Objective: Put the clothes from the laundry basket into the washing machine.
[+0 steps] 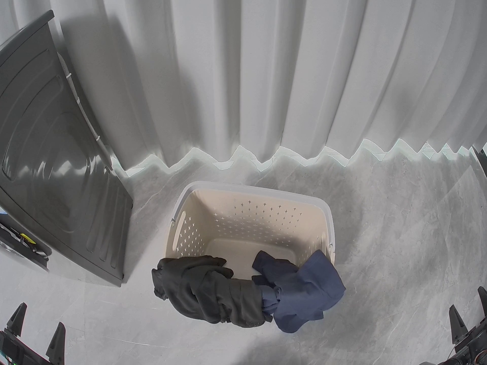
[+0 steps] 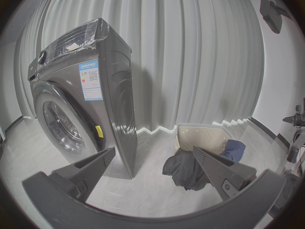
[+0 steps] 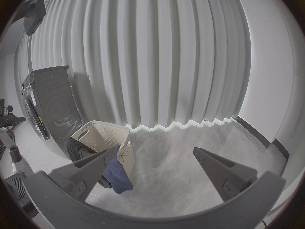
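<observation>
Head view puts the laundry basket (image 1: 253, 189) on the floor (image 1: 395, 239) dead ahead, with the washing machine (image 1: 56, 168) off at its 9 o'clock, near enough, I'd say, that a carry between them is short. Two pieces hang over the basket's 6 o'clock rim, touching one another: a dark grey garment (image 1: 208, 290) toward 7 o'clock and a blue garment (image 1: 304, 292) toward 5. Each spills half outside, which looks meant to leave loose folds easy to pinch from the robot's side. From the left wrist view the machine's round door seems shut. Left hand (image 1: 40, 320) sits low at 8 o'clock and right hand (image 1: 467, 302) at 4 o'clock, both well apart from the cloth, spread wide, holding and touching nothing.
</observation>
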Motion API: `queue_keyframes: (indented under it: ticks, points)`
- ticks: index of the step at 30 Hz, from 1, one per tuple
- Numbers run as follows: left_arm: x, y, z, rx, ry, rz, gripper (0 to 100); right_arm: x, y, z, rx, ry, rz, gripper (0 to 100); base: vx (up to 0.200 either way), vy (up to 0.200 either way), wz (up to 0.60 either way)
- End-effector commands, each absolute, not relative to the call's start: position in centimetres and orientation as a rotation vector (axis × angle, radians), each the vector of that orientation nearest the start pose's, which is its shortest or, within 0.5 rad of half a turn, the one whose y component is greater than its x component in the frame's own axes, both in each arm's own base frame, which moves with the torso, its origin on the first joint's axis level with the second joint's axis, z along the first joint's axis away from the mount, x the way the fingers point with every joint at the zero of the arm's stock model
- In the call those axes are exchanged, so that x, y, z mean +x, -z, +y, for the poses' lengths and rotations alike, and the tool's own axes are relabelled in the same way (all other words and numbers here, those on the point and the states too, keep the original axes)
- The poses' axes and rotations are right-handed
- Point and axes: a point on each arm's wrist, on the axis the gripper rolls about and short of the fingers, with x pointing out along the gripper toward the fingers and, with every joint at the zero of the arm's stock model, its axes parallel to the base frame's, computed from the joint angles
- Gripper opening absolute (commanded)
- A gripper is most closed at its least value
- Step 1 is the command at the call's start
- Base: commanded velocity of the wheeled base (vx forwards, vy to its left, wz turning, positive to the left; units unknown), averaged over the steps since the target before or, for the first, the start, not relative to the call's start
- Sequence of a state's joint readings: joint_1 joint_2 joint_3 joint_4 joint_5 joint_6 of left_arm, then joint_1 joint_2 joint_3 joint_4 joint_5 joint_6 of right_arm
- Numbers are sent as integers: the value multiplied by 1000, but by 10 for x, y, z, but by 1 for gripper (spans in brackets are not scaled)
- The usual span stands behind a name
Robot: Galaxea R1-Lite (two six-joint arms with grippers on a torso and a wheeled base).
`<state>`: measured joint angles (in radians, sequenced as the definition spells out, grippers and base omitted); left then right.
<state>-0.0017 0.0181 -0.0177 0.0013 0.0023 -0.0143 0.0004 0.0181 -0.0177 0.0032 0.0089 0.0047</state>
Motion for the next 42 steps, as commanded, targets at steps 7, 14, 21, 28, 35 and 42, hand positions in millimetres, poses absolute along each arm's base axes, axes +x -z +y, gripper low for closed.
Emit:
queue_keyframes:
  ticks: [7,14,21,28,35,42]
  points:
    - [-23,-76,0,-14,0,0,100,-22,-76,0,5,-11,14,100,-200,0,0]
    - [-23,-76,0,-14,-3,0,100,-22,-76,0,5,-8,15,100,-200,0,0]
    - [-23,-76,0,-12,-3,0,100,-22,-76,0,5,-12,14,100,-86,0,0]
    - [-23,-76,0,-15,2,0,100,-22,-76,0,3,-12,14,100,0,57,0]
    - [-23,-76,0,-15,0,0,100,-22,-76,0,5,-12,14,100,0,200,0]
    - [-23,-76,0,-15,2,0,100,-22,-76,0,5,-12,14,100,0,200,0]
